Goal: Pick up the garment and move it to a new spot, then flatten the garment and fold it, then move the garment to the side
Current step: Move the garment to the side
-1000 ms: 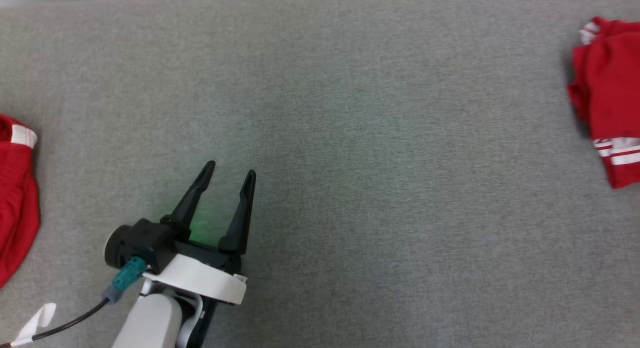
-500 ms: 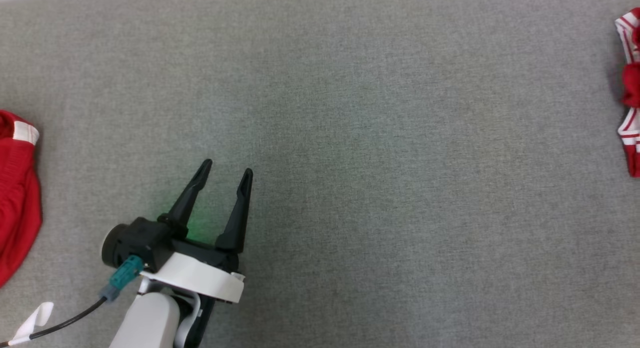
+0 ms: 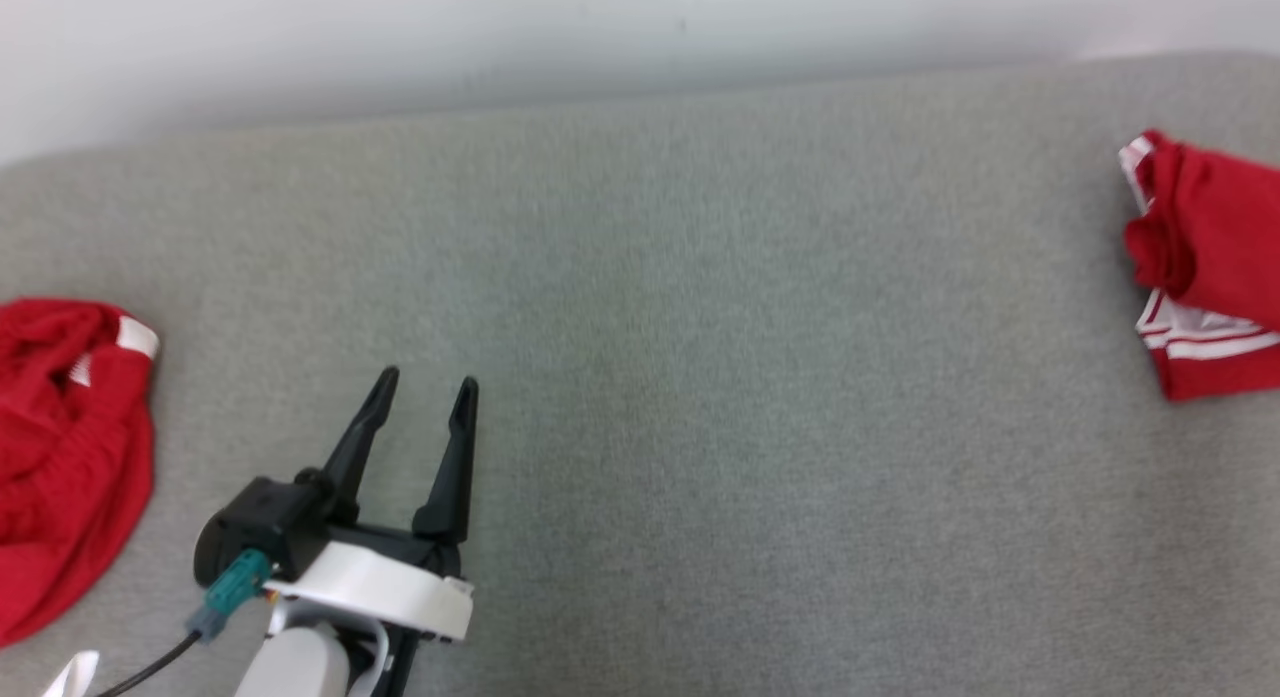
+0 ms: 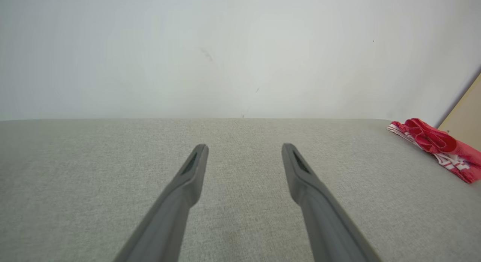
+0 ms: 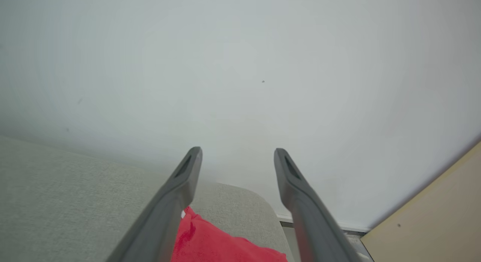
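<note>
Left gripper [image 3: 427, 380]: spread wide, empty, over grey table [image 3: 700, 397] at 7 o'clock in head view. Right gripper [image 5: 237, 152]: spread wide, holding nothing, just above garment [image 5: 210, 243]. Garment: folded, red with white stripes, lying at table's 3 o'clock edge. Second red heap [image 3: 60, 447] at 9 o'clock. White wall [image 3: 500, 37] at 12 o'clock.

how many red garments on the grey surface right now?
2. The left garment lies bunched at the left edge of the grey surface; the right garment, white-striped, lies at its right edge. Both run out of frame, so more may be hidden.
</note>
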`<state>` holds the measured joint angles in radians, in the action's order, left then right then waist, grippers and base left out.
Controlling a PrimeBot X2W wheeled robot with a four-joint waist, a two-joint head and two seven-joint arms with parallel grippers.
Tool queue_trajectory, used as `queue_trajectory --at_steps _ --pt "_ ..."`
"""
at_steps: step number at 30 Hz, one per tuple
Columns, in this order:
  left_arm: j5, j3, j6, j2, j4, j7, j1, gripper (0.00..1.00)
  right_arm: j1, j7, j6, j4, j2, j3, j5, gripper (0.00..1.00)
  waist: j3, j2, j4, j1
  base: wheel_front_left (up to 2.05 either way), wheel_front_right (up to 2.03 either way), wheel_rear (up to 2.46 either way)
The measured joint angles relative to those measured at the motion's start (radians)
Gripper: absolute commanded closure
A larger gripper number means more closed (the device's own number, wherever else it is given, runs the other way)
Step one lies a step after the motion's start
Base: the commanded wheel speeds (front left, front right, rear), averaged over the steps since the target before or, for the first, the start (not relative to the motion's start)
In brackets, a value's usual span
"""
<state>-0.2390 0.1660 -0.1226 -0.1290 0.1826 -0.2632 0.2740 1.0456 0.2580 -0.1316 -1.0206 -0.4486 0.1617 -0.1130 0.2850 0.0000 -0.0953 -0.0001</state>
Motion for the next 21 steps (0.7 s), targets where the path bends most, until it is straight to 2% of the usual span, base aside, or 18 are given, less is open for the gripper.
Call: queue_trajectory --at_steps 7,12,17,19,21 --pt "-0.008 -0.06 0.014 0.009 0.018 0.0 -0.061 0.0 -0.146 0.002 0.0 0.195 0.031 0.077 -0.143 0.0 -0.134 0.0 0.007 0.0 0.0 0.0 0.0" --pt "-0.01 -0.09 0.022 0.014 0.026 0.0 -0.096 0.0 -0.289 -0.043 0.0 0.385 0.027 0.091 -0.308 0.0 -0.22 0.0 0.018 -0.0001 0.0 0.0 0.0" --pt "-0.009 -0.109 0.027 0.026 0.019 0.0 -0.129 0.0 -0.456 -0.065 0.0 0.56 0.016 0.045 -0.351 0.0 -0.28 0.0 0.032 -0.0002 0.0 0.0 0.0" --pt "-0.008 -0.128 0.035 0.029 0.008 0.0 -0.152 0.0 -0.57 -0.056 0.0 0.674 0.042 0.021 -0.349 0.0 -0.304 0.0 0.042 -0.0002 0.0 0.0 0.0" --pt "-0.007 -0.132 0.035 0.03 0.005 0.0 -0.16 0.0 -0.605 -0.054 0.0 0.703 0.054 0.012 -0.348 0.0 -0.31 0.0 0.045 -0.0001 0.0 0.0 0.0"
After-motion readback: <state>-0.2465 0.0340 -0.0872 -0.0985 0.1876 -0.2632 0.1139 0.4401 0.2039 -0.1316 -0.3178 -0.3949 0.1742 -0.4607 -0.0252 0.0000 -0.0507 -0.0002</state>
